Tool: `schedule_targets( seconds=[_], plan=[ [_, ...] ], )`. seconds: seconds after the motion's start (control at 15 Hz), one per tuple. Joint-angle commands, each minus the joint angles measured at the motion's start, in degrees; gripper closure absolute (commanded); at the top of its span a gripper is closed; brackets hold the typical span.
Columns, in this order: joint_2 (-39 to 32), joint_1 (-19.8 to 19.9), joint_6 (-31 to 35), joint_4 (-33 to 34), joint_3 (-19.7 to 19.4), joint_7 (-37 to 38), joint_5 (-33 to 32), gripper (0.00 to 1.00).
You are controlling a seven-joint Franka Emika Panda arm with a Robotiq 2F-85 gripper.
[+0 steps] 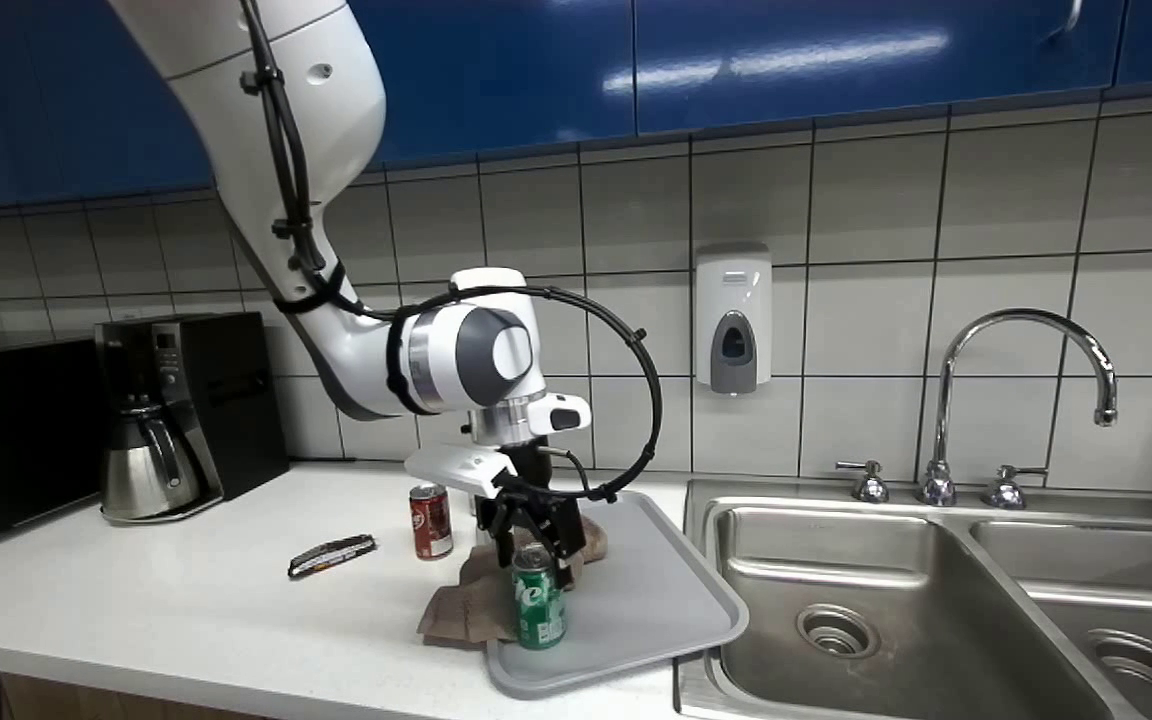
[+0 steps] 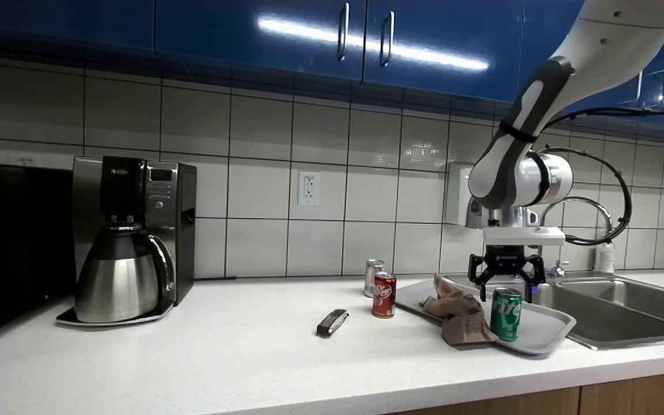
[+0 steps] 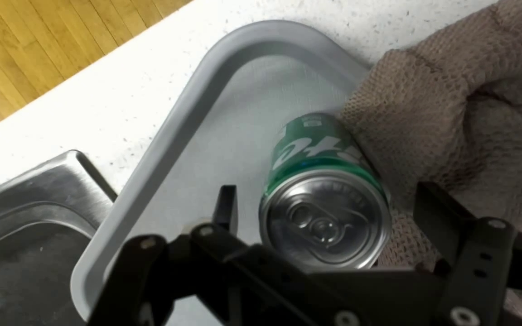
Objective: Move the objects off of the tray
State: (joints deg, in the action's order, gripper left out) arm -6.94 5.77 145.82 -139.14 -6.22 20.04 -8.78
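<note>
Black gripper [image 3: 326,215] closest in wrist view: jaws spread, released, a gap showing either side of the green can [image 3: 311,149]. Green can upright on the grey tray [image 3: 220,145]. Brown cloth [image 3: 437,117] alongside, lapping the rim onto the counter [image 2: 222,357]. Red can [image 2: 384,297] and silver can [image 2: 370,276] stand off the tray.
</note>
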Motion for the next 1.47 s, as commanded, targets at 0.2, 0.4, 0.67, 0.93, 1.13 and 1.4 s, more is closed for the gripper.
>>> schedule_targets(
  seconds=[0.2, 0.4, 0.67, 0.93, 1.13, 1.4],
  plan=[
    [-0.92, -0.85, 0.21, 1.18, -0.82, 1.18, 0.43, 0.42],
    [-0.97, -0.91, 0.18, 1.23, -1.08, 1.36, 0.26, 0.61],
    [0.25, -0.84, 0.41, 1.11, -1.11, 1.13, 0.82, 0.61],
    [2.25, -0.83, 1.83, 0.51, -0.95, 0.58, 1.75, 0.61],
    [3.61, -1.02, 3.01, 0.19, -0.65, 0.41, 1.98, 0.61],
    [5.57, -1.79, 3.90, 0.09, 0.20, -0.14, 2.90, 0.61]
  ],
)
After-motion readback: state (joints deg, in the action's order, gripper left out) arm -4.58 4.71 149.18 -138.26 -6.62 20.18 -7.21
